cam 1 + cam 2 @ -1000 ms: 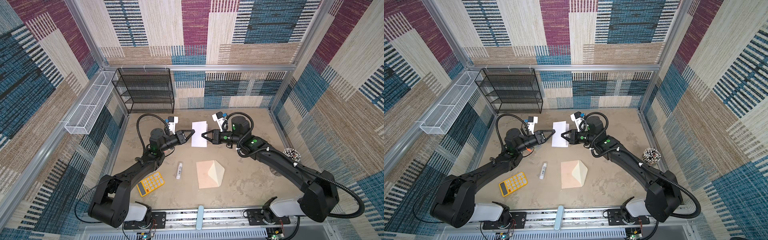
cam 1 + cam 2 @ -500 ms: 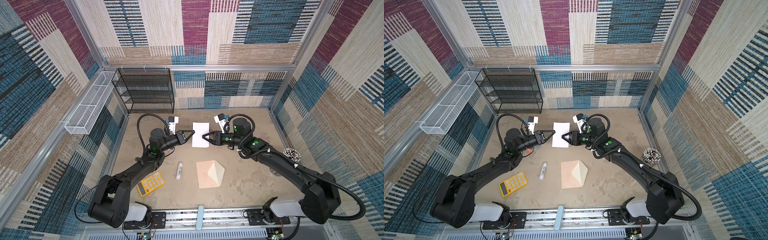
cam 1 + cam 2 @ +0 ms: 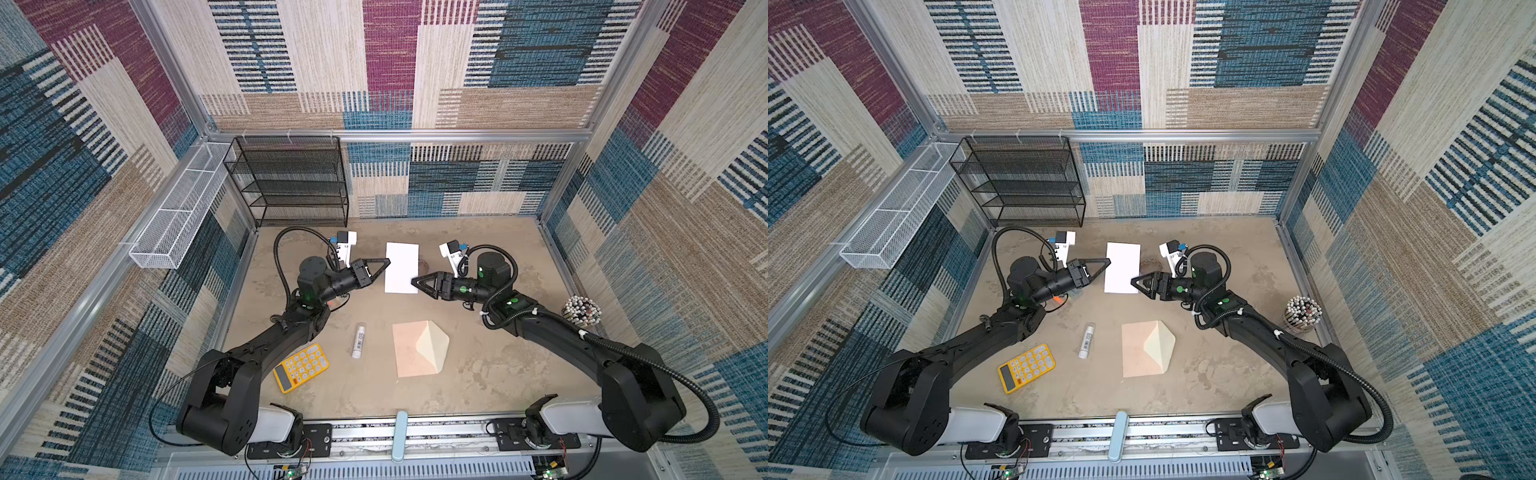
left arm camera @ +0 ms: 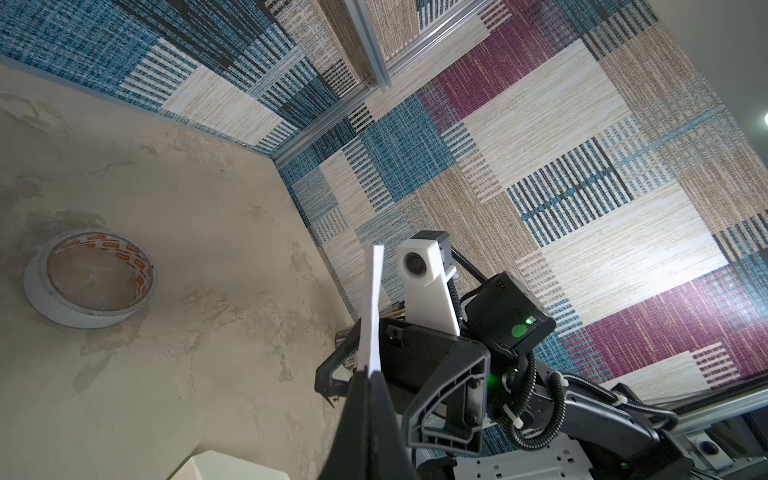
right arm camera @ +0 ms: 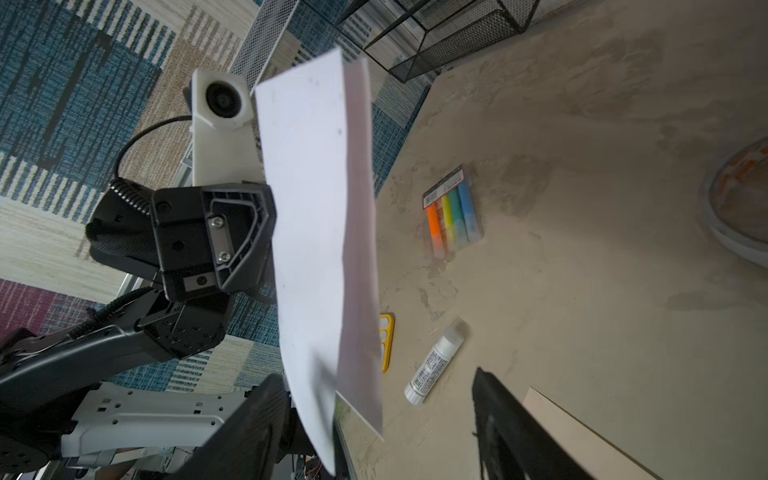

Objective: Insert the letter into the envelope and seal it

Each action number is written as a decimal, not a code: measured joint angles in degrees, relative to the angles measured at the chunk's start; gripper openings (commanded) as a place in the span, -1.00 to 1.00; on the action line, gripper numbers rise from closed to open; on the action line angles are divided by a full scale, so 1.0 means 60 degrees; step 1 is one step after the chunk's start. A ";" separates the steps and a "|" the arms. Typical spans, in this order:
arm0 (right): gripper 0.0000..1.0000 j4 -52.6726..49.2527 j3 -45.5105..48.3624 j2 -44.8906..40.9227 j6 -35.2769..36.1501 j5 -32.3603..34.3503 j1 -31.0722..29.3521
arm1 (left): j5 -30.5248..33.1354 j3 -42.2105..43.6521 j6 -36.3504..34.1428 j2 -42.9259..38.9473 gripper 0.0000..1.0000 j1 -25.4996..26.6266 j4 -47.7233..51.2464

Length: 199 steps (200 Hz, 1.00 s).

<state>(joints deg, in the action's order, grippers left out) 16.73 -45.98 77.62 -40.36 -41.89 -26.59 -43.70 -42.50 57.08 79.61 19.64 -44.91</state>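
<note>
1. We are pinching the letter (image 3: 402,268) at its left edge with our left gripper (image 3: 386,262). In the left wrist view its jaws are pressed together on the paper, and the sheet is showing edge-on.
2. We are holding our right gripper (image 3: 413,281) at the letter's lower right corner with its jaws spread wide. In the right wrist view the sheet (image 5: 320,232) is hanging between the two fingers. We cannot tell whether either finger is touching it.
3. The letter is hanging in the air over the back middle of the table (image 3: 498,374), between our two grippers. From the right wrist it looks folded in two.
4. The envelope (image 3: 409,353) is lying flat nearer the front of the table, well apart from the letter. Its cream flap (image 3: 432,345) is lying open toward our right.
5. A glue stick (image 3: 358,341) is lying just left of the envelope, and a yellow calculator (image 3: 301,368) is lying farther left. We are also seeing a tape roll (image 4: 87,286) and a pack of coloured markers (image 5: 453,212) on the table.
</note>
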 measured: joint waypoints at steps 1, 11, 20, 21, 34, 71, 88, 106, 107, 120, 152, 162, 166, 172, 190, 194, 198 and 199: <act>0.50 0.0029 0.0007 0.0004 -0.0011 -0.0011 0.0000 | -0.0004 0.0004 0.0004 0.0000 -1.00 0.0000 -0.0004; 0.50 0.0375 0.0062 0.0044 -0.0095 -0.0182 0.0007 | 0.0000 0.0051 0.0044 0.0018 -1.00 0.0000 -0.0076; 0.50 0.0696 0.0102 0.0076 -0.0189 -0.0331 0.0018 | 0.0000 0.0076 0.0120 0.0033 -1.00 0.0000 -0.0113; 0.50 0.0721 0.0102 0.0080 -0.0197 -0.0342 0.0022 | 0.0000 0.0076 0.0138 0.0033 -1.00 0.0000 -0.0117; 0.50 0.1118 0.0131 0.0164 -0.0277 -0.0506 0.0055 | -0.0004 0.0091 0.0186 0.0036 -1.00 0.0000 -0.0164; 0.50 0.2186 0.0306 0.0696 -0.0805 -0.0892 0.0117 | -0.0022 0.0120 0.0452 0.0127 -1.00 0.0000 -0.0554; 0.48 0.2601 0.0353 0.0900 -0.1060 -0.1016 0.0124 | -0.0029 0.0120 0.0623 0.0186 -1.00 0.0000 -0.0747; 0.42 0.3056 0.0350 0.1027 -0.1297 -0.1202 0.0131 | -0.0040 0.0142 0.0736 0.0233 -1.00 0.0000 -0.0936; 0.42 0.3067 0.0350 0.1031 -0.1304 -0.1206 0.0131 | -0.0044 0.0149 0.0743 0.0237 -1.00 0.0000 -0.0943; 0.33 0.3246 0.0277 0.1104 -0.1428 -0.1315 0.0131 | -0.0058 0.0200 0.0776 0.0273 -1.00 0.0000 -0.1038; 0.18 0.3563 0.0051 0.1202 -0.1603 -0.1610 0.0131 | -0.0095 0.0255 0.0984 0.0426 -1.00 0.0000 -0.1253; 0.14 0.3599 0.0025 0.1209 -0.1657 -0.1683 0.0131 | -0.0102 0.0259 0.1031 0.0495 -1.00 0.0000 -0.1392; 0.14 0.3617 0.0025 0.1213 -0.1690 -0.1687 0.0131 | -0.0102 0.0259 0.1035 0.0521 -1.00 0.0000 -0.1432; 0.13 0.3668 0.0022 0.1228 -0.1741 -0.1698 0.0131 | -0.0120 0.0262 0.1064 0.0546 -1.00 0.0000 -0.1486; 0.13 0.3829 0.0011 0.1308 -0.1861 -0.1749 0.0131 | -0.0251 0.0266 0.1209 0.0623 -1.00 0.0000 -0.1599; 0.13 0.3854 0.0007 0.1322 -0.1876 -0.1752 0.0131 | -0.0251 0.0266 0.1228 0.0630 -1.00 0.0000 -0.1614; 0.13 0.3876 -0.0004 0.1351 -0.1902 -0.1763 0.0131 | -0.0255 0.0266 0.1235 0.0641 -1.00 0.0000 -0.1636; 0.13 0.3880 -0.0004 0.1359 -0.1909 -0.1763 0.0131 | -0.0255 0.0266 0.1235 0.0645 -1.00 0.0000 -0.1639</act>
<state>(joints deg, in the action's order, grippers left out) 40.01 -46.00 85.78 -51.81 -52.47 -25.80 -45.23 -40.91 64.49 83.48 19.64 -54.74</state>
